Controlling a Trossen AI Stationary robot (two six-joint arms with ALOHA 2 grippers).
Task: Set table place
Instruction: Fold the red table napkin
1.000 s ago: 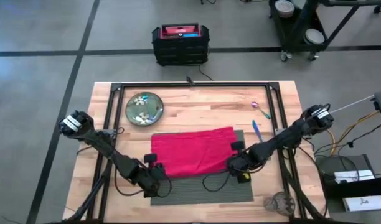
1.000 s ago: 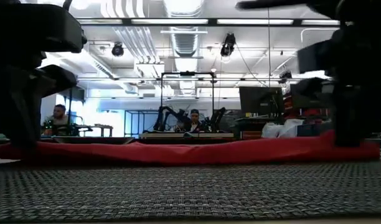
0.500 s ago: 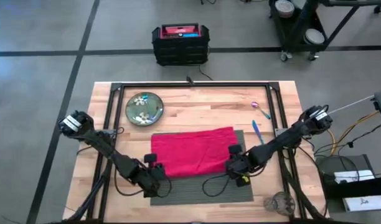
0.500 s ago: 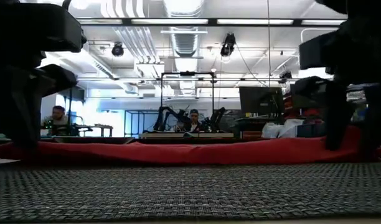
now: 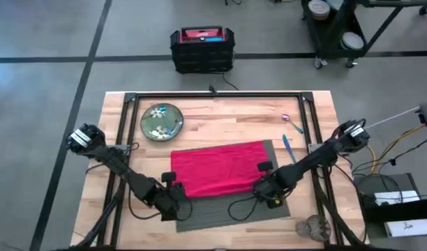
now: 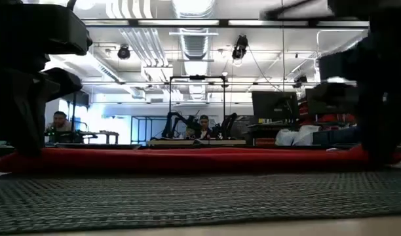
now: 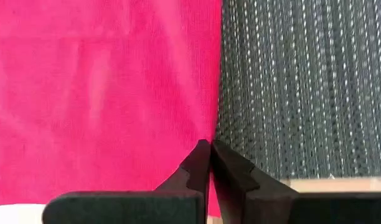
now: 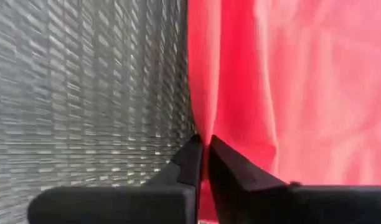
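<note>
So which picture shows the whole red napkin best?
The high view: it shows the whole red napkin spread on the placemat. The low view shows only a thin red strip edge-on. Each wrist view shows just a patch by a pinched edge.

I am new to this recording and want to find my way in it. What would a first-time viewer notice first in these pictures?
First the red napkin, spread over the dark placemat in the middle of the table. Next, the left gripper and right gripper, each pinched shut on a near corner of the napkin. Then the green plate at the far left, apart from the mat.
</note>
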